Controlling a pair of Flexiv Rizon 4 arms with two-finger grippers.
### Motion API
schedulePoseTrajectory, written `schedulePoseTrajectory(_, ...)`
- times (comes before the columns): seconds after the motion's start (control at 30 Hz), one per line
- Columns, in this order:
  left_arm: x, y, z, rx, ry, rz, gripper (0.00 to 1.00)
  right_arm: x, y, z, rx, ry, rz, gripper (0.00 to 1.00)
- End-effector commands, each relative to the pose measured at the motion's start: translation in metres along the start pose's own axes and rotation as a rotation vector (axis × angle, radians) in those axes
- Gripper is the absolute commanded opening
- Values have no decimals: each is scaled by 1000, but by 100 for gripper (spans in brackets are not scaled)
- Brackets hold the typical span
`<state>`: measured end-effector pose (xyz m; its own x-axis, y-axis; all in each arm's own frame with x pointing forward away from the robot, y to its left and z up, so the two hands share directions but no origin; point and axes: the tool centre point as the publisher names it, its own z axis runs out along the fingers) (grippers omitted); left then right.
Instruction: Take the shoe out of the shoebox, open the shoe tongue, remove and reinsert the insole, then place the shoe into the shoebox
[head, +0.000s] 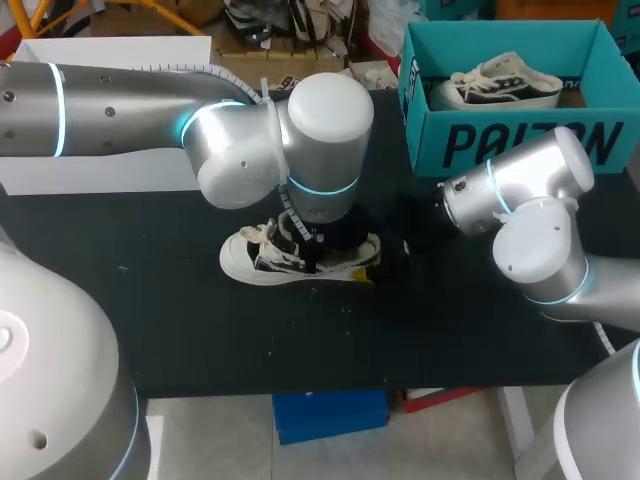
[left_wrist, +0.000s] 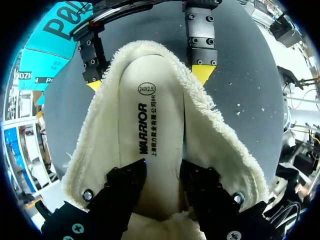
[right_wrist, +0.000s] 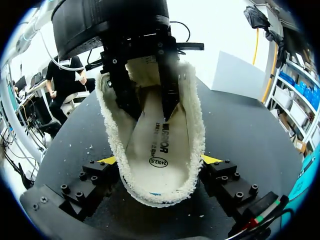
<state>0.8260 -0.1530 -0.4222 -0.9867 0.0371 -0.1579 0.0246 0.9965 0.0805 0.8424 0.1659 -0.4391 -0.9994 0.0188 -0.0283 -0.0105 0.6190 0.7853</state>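
Shoe (head: 240, 258), fleece-lined, heel clamped between the right gripper's (right_wrist: 160, 160) yellow tips. The left gripper's (left_wrist: 162, 170) two black fingers stand slightly apart on its smooth insole (left_wrist: 150, 115). It lies on the black table (head: 150, 300). One second shoe (head: 500, 82) sits in the teal cardboard shoebox (head: 520, 140).

There are 2 white-and-black canvas sneakers: 1 sneaker on the table (head: 300, 258) at centre frame and 1 sneaker in the box (head: 497, 82) at upper right. 1 teal cardboard shoebox (head: 520, 145). 1 cream printed insole (left_wrist: 150, 145). 1 flat white rectangular box (head: 120, 48) at upper left. 2 silver arms, the left arm (head: 120, 110) and right arm (head: 540, 235), carry 2 grippers with 2 fingers each: the left gripper (left_wrist: 162, 169) and right gripper (right_wrist: 160, 160). 1 black table (head: 200, 330).
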Motion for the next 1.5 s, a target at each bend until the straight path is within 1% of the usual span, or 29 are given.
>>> schedulePoseTrajectory(0.03, 5, 7, 26, 39, -139, -28, 44, 0, -1, 1, 1, -1, 2, 0)
schedulePoseTrajectory(0.17, -1, 8, 23, 72, -189, -44, 42, 0, -1, 1, 1, -1, 2, 0)
schedulePoseTrajectory(0.33, -7, 6, 19, 81, -269, -37, 41, 0, -1, 1, 1, -1, 2, 0)
schedulePoseTrajectory(0.47, -11, 5, 19, 84, -317, -32, 38, 0, -1, 1, 1, -1, 2, 0)
schedulePoseTrajectory(0.67, -15, 3, 20, 88, -347, -38, 38, 0, -1, 1, 1, -1, 2, 0)
schedulePoseTrajectory(1.13, -22, 0, 17, 94, -404, -65, 32, 0, -1, 1, 1, -1, 2, 0)
schedulePoseTrajectory(1.2, -22, 0, 17, 92, -405, -66, 29, 0, -1, 1, 1, -1, 2, 0)
schedulePoseTrajectory(1.27, -21, 0, 17, 92, -396, -66, 0, 0, -1, 1, 1, -1, 2, 0)
schedulePoseTrajectory(1.5, -20, 3, 19, 103, -322, -72, 0, 0, -1, 1, 1, -1, 2, 0)
